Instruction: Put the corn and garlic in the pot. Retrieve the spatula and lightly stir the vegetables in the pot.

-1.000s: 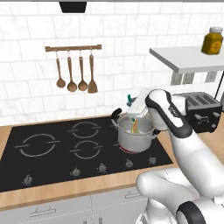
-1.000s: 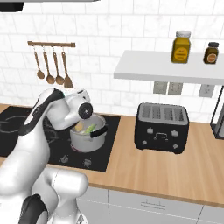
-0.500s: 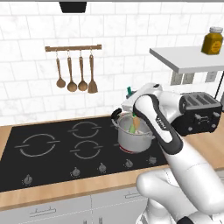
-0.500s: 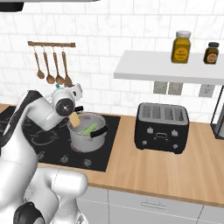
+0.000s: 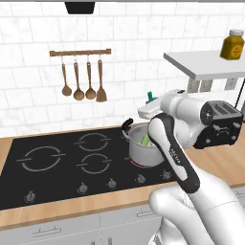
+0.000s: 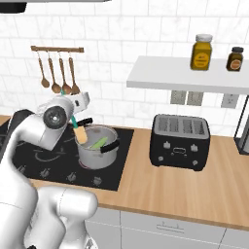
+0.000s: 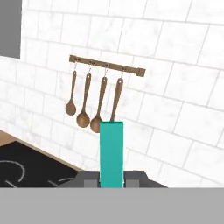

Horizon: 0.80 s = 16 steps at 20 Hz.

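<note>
Wooden counter runs along a white tiled wall, and a black glass cooktop is set into its left part. White cupboard fronts sit below the counter. On the wall hangs a wooden rail with three brown wooden spoons and one brown wooden spatula. A white shelf sticks out from the wall on the right.

From the right base view I can see a black toaster standing on the counter, right of the cooktop, and two jars up on the shelf, a big yellow jar and a small dark jar. From the left base view the arm covers part of the toaster.

The pot is shiny steel and stands on the near right part of the cooktop. Inside it lies the corn, greenish yellow, leaning toward the rim. I cannot make out the garlic.

The gripper hangs just above the pot's far left edge and is clamped on the spatula. The teal handle slants down from the fingers, and the yellow-orange blade sits at the pot's mouth, near the left rim. In the hand view the teal handle stands straight up between the fingertips, with the rail of spoons behind it.
</note>
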{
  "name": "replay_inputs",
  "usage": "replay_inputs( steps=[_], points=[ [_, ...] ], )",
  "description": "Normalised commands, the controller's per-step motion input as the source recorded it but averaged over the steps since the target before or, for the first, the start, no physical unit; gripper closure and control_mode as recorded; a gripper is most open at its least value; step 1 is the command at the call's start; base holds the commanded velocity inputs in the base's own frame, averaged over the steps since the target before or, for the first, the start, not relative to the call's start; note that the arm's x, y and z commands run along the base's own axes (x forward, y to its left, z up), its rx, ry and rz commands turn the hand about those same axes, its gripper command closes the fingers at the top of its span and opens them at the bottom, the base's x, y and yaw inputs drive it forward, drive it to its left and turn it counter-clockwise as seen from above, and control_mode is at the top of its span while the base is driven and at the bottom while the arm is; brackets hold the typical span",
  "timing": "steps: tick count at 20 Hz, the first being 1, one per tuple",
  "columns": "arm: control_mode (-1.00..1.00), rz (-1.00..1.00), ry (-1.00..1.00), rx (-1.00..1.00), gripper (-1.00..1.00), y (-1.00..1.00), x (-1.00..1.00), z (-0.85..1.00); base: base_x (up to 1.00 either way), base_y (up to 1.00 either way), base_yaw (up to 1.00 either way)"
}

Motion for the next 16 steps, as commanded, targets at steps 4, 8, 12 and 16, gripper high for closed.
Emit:
replay_inputs(
  steps=[4, 8, 12, 16],
  points=[
    [-1.00, -0.08, 0.08, 0.00, 1.00, -0.04, 0.01, -0.27, 0.00, 0.00, 0.00],
    [-1.00, -0.02, 0.01, 0.00, 1.00, -0.13, 0.28, -0.28, 0.00, 0.00, 0.00],
    [-1.00, 0.00, 0.00, 0.00, 1.00, -0.34, 0.20, -0.36, 0.00, 0.00, 0.00],
    [-1.00, 0.00, 0.00, 0.01, 1.00, -0.16, 0.29, -0.19, 0.00, 0.00, 0.00]
  ],
)
